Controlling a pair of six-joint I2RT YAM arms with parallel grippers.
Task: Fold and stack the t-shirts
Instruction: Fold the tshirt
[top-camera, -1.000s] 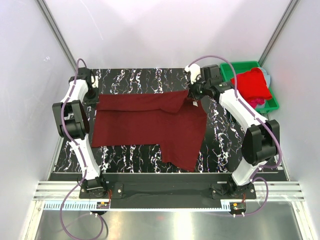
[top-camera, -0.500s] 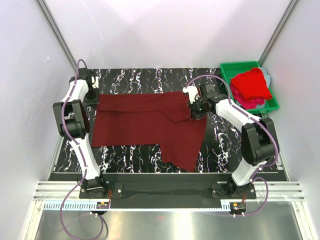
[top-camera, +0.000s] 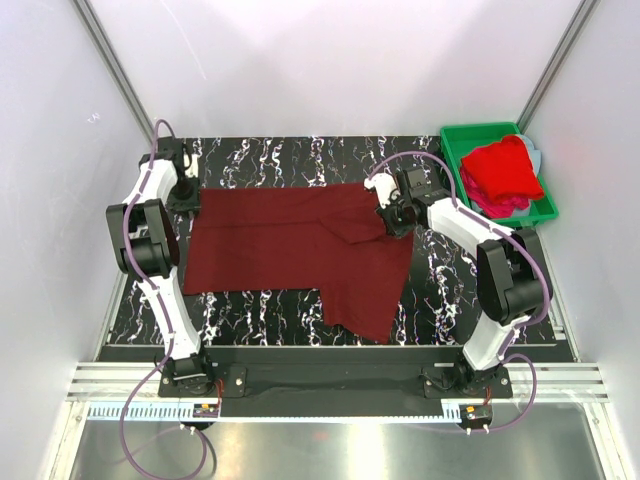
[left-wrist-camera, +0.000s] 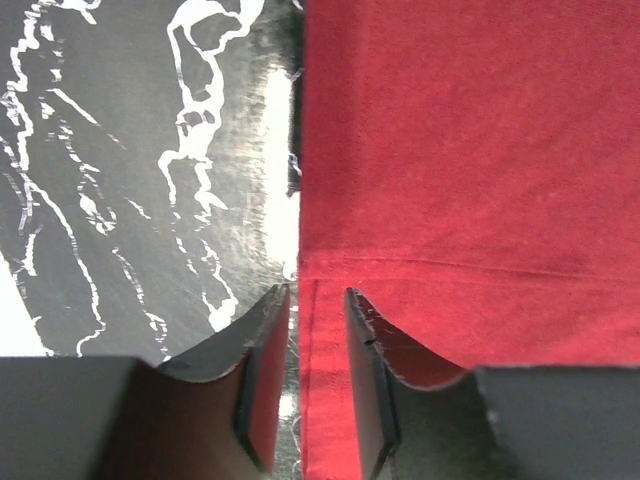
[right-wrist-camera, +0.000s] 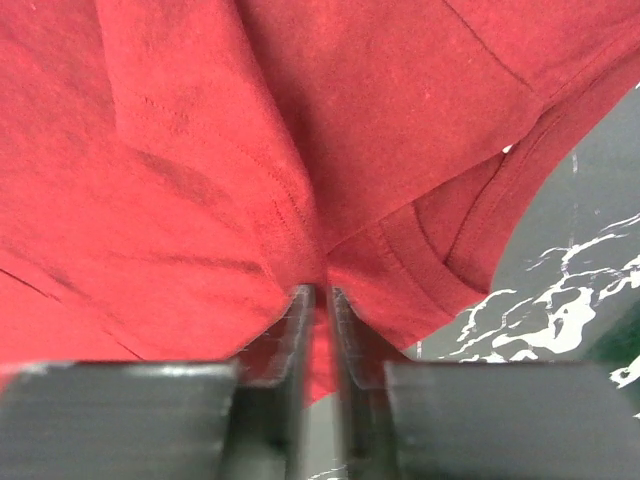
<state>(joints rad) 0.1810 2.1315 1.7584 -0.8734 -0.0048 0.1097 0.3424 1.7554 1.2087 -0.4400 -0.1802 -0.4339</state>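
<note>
- Top external view: your maroon t-shirt (top-camera: 290, 255) lies spread across the black marbled counter (top-camera: 445, 290). Its far-right corner is folded in over the body, and one part reaches toward the near edge.
- Your left gripper (top-camera: 186, 197) sits at the shirt's far-left corner. In the left wrist view its fingers (left-wrist-camera: 262, 380) stand a narrow gap apart, straddling the hemmed edge. That edge lies flat on the counter, gripped by neither finger.
- Your right gripper (top-camera: 388, 218) sits low on the folded-over part at the shirt's right side. In the right wrist view its fingers are almost together, with a pinch of maroon cloth between them and creases running into the tips.
- A sleeve (right-wrist-camera: 440, 250) lies just right of those fingers, its edge against bare counter.
- Off the counter's far-right corner, well apart from the spread shirt, a green bin (top-camera: 455, 140) holds a bright red t-shirt (top-camera: 500, 170) piled over a pink t-shirt (top-camera: 515, 204).
</note>
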